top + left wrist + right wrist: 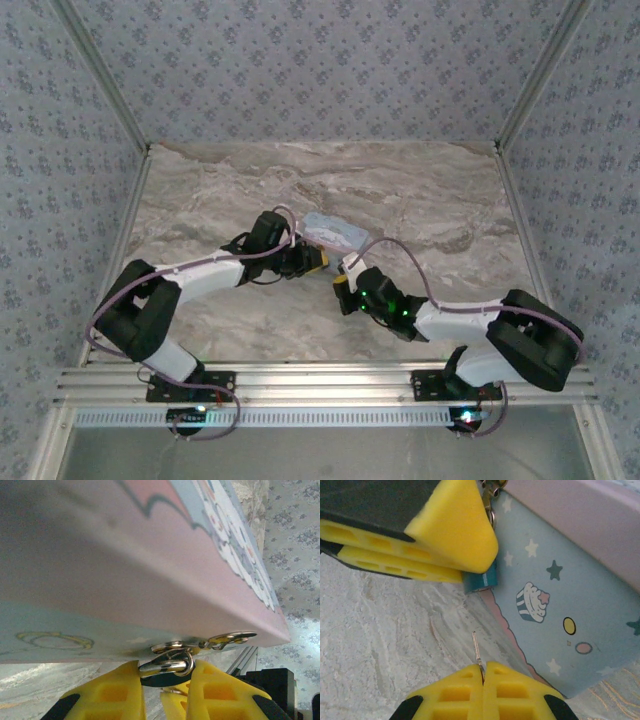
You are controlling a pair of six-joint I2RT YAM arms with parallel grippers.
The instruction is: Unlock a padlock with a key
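Note:
The padlock (481, 582) is tiny, with a teal body and a silver shackle (167, 666) that passes through the metal hasp (175, 646) on the pale blue tin (560, 615). My left gripper (165, 674) is shut on the padlock and holds it against the tin's edge; its yellow fingers (435, 535) hide most of the lock's body in the right wrist view. My right gripper (483, 669) is shut on a thin silver key (476, 647). The key's blade points up toward the teal end of the padlock, a short gap below it. From above, the two grippers (308, 262) (344, 286) nearly meet beside the tin (335, 232).
The tin lies on the marble tabletop (420, 210), just beyond both grippers. Patterned walls and metal posts (120, 110) ring the table. An aluminium rail (320, 385) runs along the near edge by the arm bases.

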